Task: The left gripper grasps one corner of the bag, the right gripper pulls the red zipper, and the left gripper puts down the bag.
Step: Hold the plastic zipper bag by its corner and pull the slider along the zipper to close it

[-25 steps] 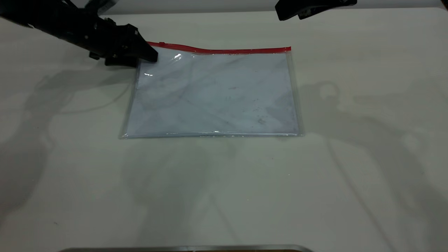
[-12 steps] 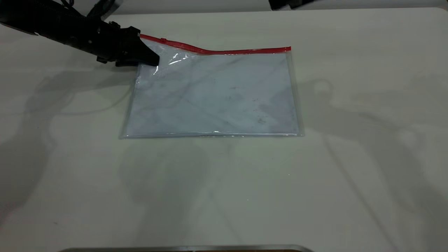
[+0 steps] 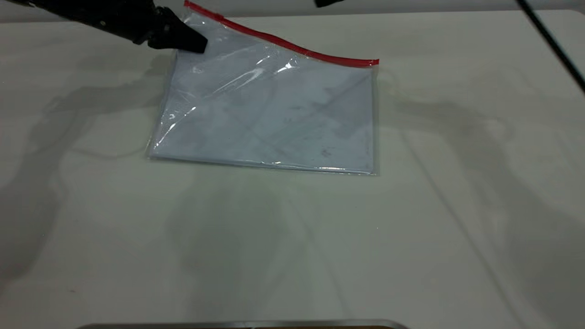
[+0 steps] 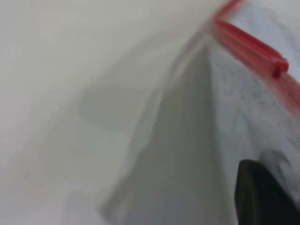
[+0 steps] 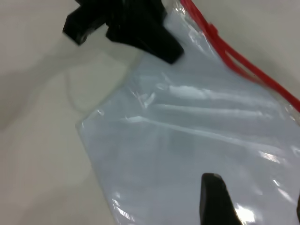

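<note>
Bag [image 3: 274,114] of clear, scuffed plastic lies on the pale table [image 3: 292,251] with white paper sheets [image 3: 283,123] flat inside it, filling most of the pouch. Its near long edge and right side rest on the surface, while the far-left corner [image 3: 187,11] is lifted off the table, so the plastic creases and catches glare there. The red zipper [image 3: 283,43] runs along the far long edge, sloping down from the raised corner to the flat right end; a small slider tab [image 4: 280,69] sits near the lifted end. The left gripper [image 3: 194,44] is pinched closed on the bag just below that corner. The right gripper [image 5: 253,201] hovers above the bag's middle, fingers spread apart, touching nothing. A thin black cable [image 3: 553,43] crosses the table's far-right corner.
</note>
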Tool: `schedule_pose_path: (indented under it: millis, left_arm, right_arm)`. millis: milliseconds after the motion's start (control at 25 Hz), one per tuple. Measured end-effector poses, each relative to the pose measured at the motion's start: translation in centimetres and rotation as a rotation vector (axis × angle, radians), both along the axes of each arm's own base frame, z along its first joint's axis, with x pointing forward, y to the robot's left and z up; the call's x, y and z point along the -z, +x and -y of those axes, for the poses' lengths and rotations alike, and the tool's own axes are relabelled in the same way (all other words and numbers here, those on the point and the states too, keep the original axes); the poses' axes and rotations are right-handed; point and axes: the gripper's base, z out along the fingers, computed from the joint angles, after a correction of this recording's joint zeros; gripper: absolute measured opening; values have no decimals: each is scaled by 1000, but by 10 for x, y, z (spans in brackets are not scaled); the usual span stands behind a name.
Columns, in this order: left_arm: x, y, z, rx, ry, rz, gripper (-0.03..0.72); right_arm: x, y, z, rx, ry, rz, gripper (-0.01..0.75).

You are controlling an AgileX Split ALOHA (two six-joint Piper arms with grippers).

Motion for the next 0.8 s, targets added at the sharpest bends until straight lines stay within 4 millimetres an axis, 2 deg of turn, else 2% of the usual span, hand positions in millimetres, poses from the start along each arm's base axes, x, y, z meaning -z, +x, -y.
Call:
schedule_pose_path:
  millis: [120,240,400,640,800]
  left_arm:
    - [-3,-10,4,190,-20,81,53]
    - [-4,-18,5,303,-29,95,53]
    - [-1,-23,10,361,3,83,53]
    - [1,-25,31,395,33,100,53]
    - [2,-26,43,409,46,111,53]
  right_arm:
    - [16,11,-9,-39,76,-26,451]
    - [27,17,-14,-50,131,-48,451]
    - [29,12,-30,-83,140,-46,450]
    - [36,0,-63,-111,111,-30,450]
    - [49,1,-64,-83,117,-48,450]
